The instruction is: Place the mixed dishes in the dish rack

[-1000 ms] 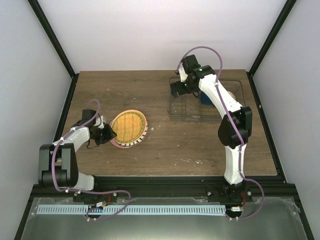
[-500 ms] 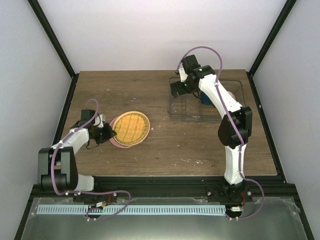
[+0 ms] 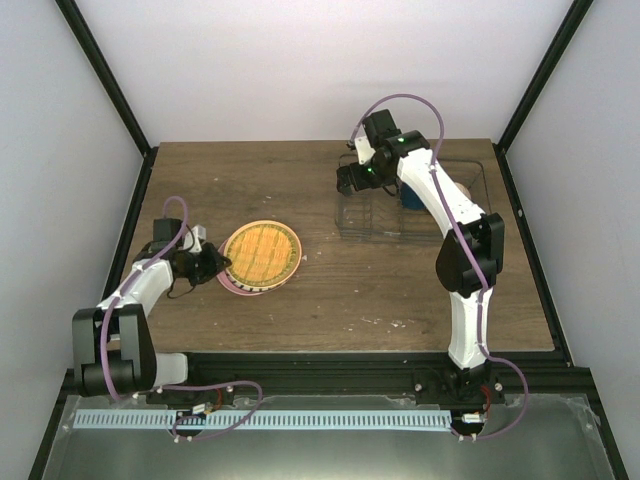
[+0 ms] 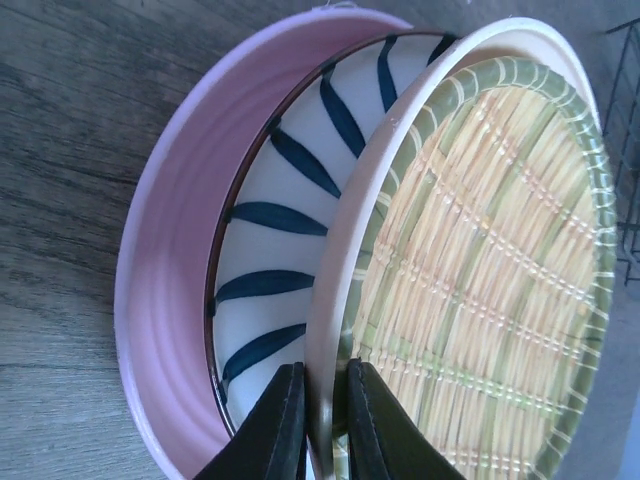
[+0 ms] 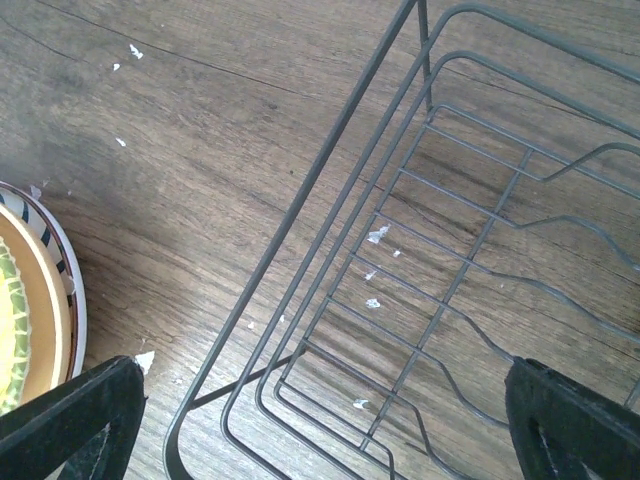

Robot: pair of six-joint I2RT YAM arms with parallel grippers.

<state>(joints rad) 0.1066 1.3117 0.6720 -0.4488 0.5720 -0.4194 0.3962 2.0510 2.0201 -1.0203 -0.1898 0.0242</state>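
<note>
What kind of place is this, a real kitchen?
Probably a robot test booth, not a kitchen: a left arm and right arm bolted at a wooden table, plain white walls around, with stacked plates and a wire dish rack on it.

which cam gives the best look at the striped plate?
Left wrist: the striped plate is close up, stripes clear, nested in the pink plate under the yellow grid plate. Top external shows barely a sliver of it; right wrist catches only its rim at the frame edge.
</note>
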